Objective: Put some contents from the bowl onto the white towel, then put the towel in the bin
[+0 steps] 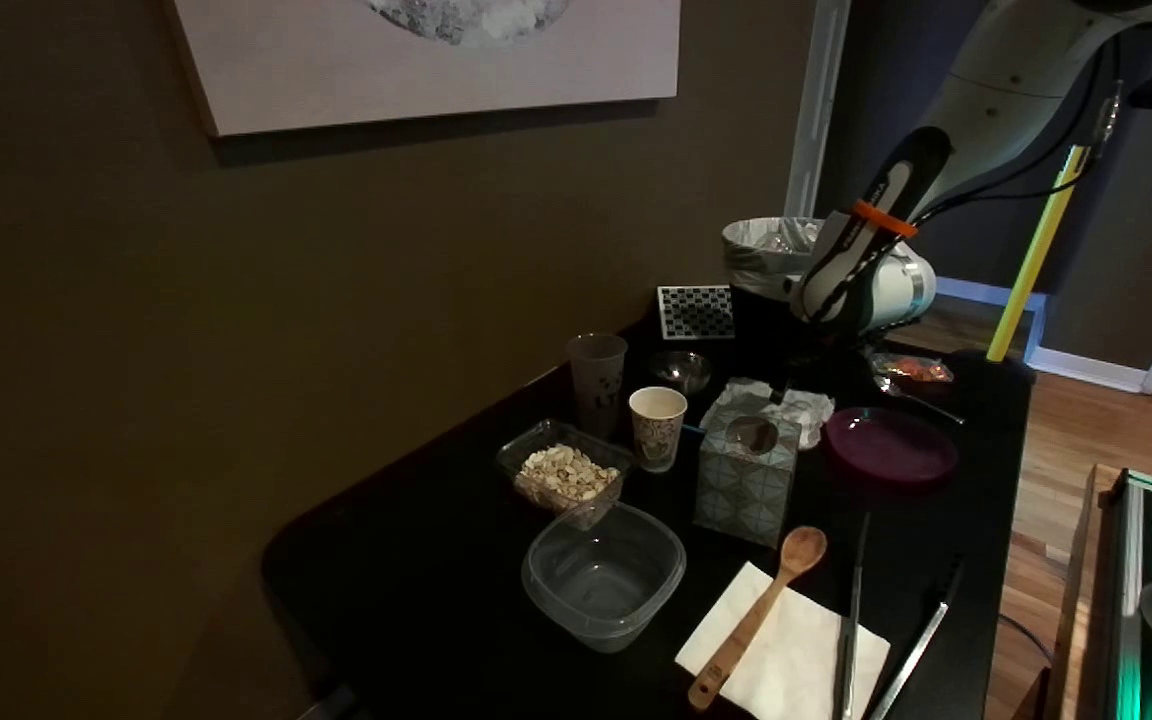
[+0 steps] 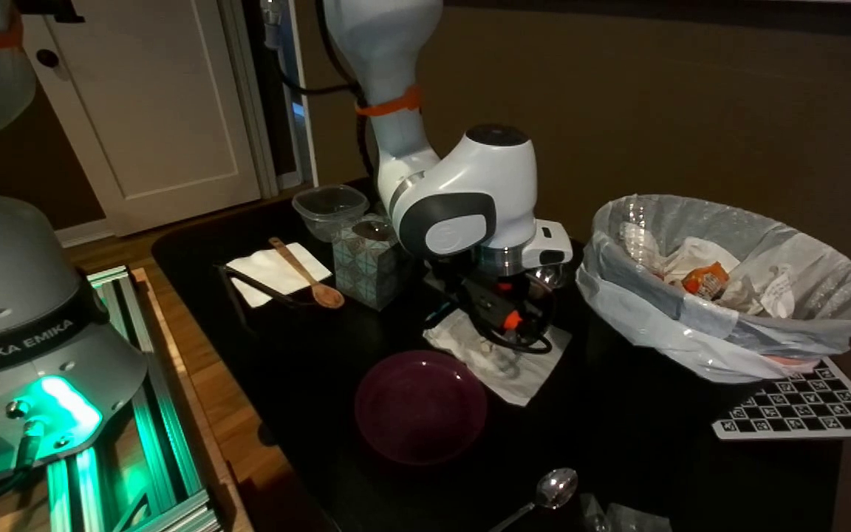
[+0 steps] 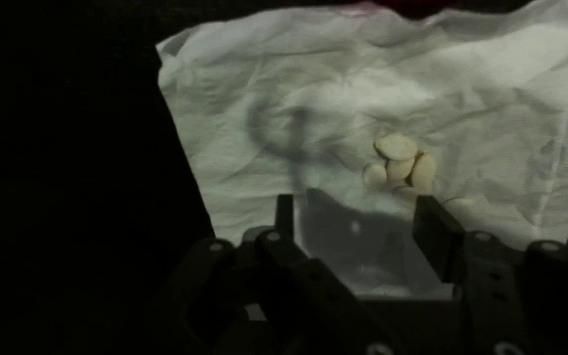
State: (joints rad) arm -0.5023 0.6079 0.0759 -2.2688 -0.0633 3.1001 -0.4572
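Claw (image 3: 355, 219) stands wide w/ nothing held, over the white paper towel (image 3: 348, 116); wrist view's dim, can't tell if it touches. Towel's spread on the table (image 2: 617, 436) just beside the maroon plate (image 2: 420, 408), a few pale flat seeds (image 3: 398, 162) on it, so I'd guess the pickup is my next step. Main risk: seeds sit right by one fingertip (image 3: 437, 234), so closing here could flick some off. Towel's thin & mostly flat; w/o a raised fold to bite, my pinch may slip or just scrape. If I lift by one edge, it'll prob tip & dump seeds on the table. Plate could snag the edge next to it; can't see if they overlap. En route, the bag-lined trash bin (image 2: 651, 329) has a loose plastic rim that could catch the claw if I come in low. Small clear plastic tub (image 1: 519, 447) w/ more seeds is well apart.
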